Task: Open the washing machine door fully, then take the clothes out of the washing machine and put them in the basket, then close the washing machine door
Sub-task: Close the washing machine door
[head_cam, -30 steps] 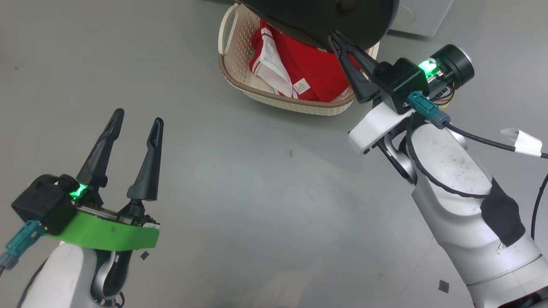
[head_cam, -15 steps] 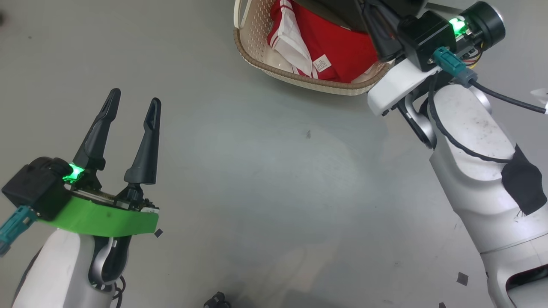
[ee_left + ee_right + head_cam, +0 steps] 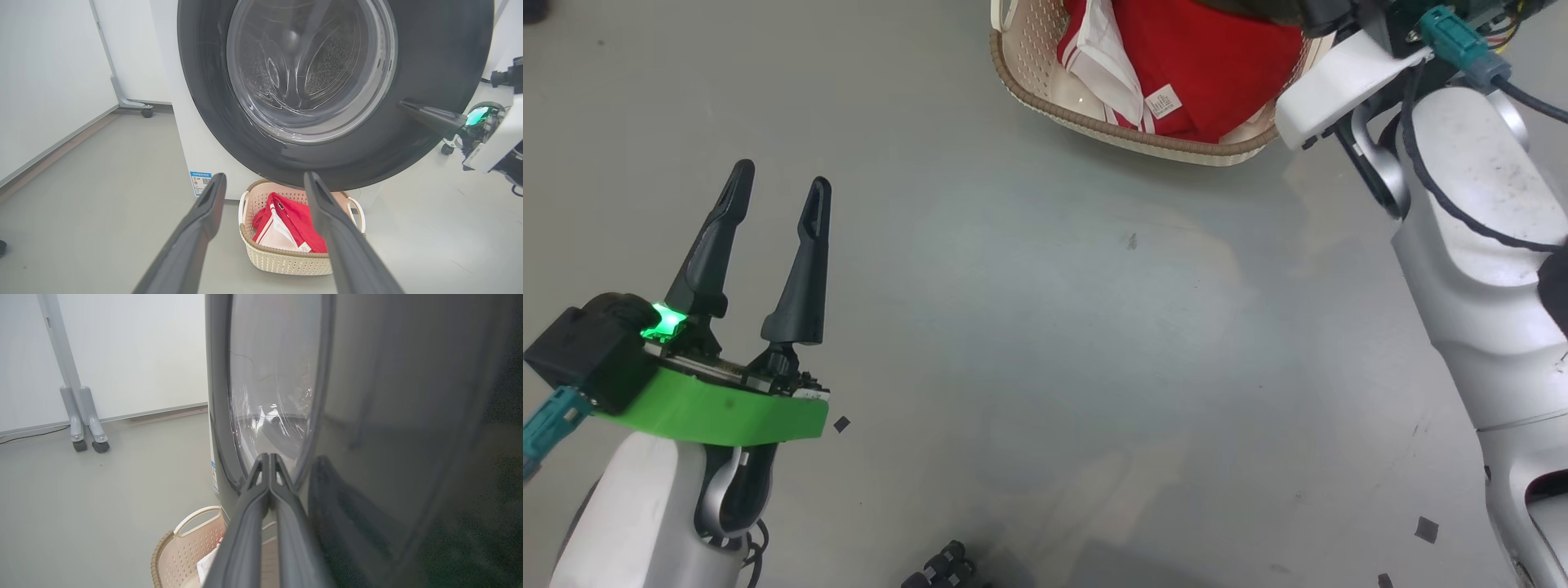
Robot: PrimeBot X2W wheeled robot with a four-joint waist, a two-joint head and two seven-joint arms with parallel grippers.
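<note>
Grey floor [image 3: 1045, 367] carried the basket [image 3: 286, 261], the clothes [image 3: 296, 216] lying inside. Above the basket, the right jaws, pressed shut and empty, lay against the washing machine door [image 3: 429, 61], seemingly to push it closed. The left jaws hung wide open, empty, back from the basket.

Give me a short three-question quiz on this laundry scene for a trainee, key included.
1. True or false: the clothes lie in the basket.
2. The right gripper has its fingers: A) spread wide B) pressed together C) clamped on cloth.
3. Fill in: the basket stands on the floor beneath the ____.
Key: 1 true; 2 B; 3 washing machine door.
</note>
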